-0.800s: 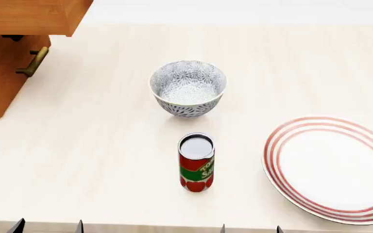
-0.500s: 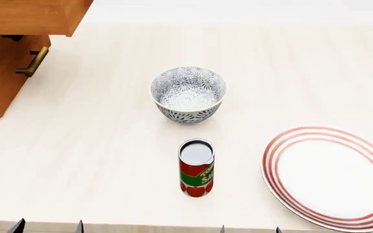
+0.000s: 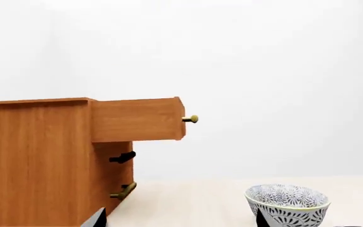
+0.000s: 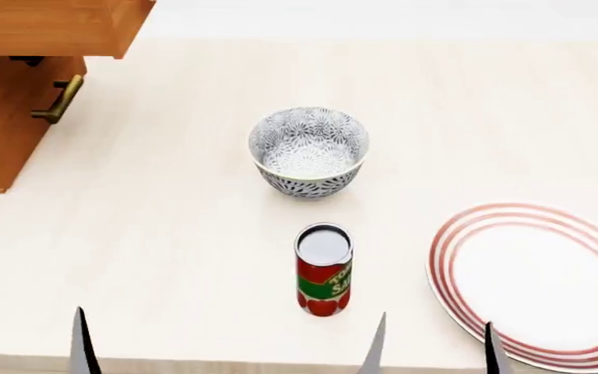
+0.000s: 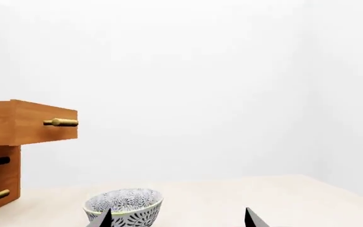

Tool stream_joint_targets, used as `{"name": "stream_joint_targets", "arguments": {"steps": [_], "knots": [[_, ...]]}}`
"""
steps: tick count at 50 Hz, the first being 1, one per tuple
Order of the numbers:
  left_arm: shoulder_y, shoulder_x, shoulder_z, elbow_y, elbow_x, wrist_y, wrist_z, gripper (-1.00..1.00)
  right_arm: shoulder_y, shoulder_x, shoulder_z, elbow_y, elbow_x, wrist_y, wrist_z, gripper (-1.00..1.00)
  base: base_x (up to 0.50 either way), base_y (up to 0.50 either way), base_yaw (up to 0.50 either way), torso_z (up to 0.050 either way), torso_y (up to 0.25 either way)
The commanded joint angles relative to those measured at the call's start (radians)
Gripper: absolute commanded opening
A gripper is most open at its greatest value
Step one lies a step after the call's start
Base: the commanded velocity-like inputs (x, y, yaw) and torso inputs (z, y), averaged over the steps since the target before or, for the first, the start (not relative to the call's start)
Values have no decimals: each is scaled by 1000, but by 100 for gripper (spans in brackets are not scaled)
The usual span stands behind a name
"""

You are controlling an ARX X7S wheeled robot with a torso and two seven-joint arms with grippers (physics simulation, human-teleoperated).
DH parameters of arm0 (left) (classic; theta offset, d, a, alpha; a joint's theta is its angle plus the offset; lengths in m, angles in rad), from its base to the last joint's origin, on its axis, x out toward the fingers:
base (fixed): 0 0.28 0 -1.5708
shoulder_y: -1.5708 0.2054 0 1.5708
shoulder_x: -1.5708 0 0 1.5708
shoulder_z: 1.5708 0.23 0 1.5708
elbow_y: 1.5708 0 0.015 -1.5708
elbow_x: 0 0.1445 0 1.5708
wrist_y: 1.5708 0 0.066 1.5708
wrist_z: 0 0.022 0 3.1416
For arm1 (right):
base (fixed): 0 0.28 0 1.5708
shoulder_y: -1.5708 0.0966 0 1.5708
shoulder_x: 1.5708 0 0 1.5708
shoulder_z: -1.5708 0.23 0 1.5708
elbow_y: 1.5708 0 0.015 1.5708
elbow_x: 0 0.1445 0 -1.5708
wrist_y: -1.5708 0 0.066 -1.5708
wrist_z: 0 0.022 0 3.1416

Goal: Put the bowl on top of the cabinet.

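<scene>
Head view first: the bowl (image 4: 308, 151) is sitting upright at centre frame on the table (image 4: 174, 234), the can (image 4: 324, 269) standing below it, the plate (image 4: 532, 284) lying lower right, the cabinet (image 4: 19, 86) upper left, top drawer sticking out. Both claws are showing spread fingertips along the bottom edge, left gripper (image 4: 24, 347) and right gripper (image 4: 434, 347) gaping, holding nothing.

Left wrist view: bowl (image 3: 287, 204) and cabinet (image 3: 49, 161) are sitting well apart.

Right wrist view: bowl (image 5: 124, 205) is sitting low, fingertips apart.

Simulated domestic tabletop setting: pale wooden table (image 4: 174, 202) carrying tableware, with drawered cabinet (image 4: 8, 93) at its corner; blank white walls.
</scene>
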Motion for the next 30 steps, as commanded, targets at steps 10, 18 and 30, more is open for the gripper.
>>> {"name": "stream_joint_targets", "arguments": {"steps": [10, 18, 30], "knots": [[23, -30, 20, 50, 36, 120, -60, 100, -13, 20, -27, 1, -76, -191, 81, 100, 0, 500, 0, 0, 0], [22, -41, 30, 51, 31, 121, -72, 100, -15, 30, -38, -1, -82, -199, 97, 100, 0, 500, 0, 0, 0], [24, -54, 42, 52, 27, 131, -88, 100, -15, 44, -52, -3, -93, -216, 123, 100, 0, 500, 0, 0, 0]]}}
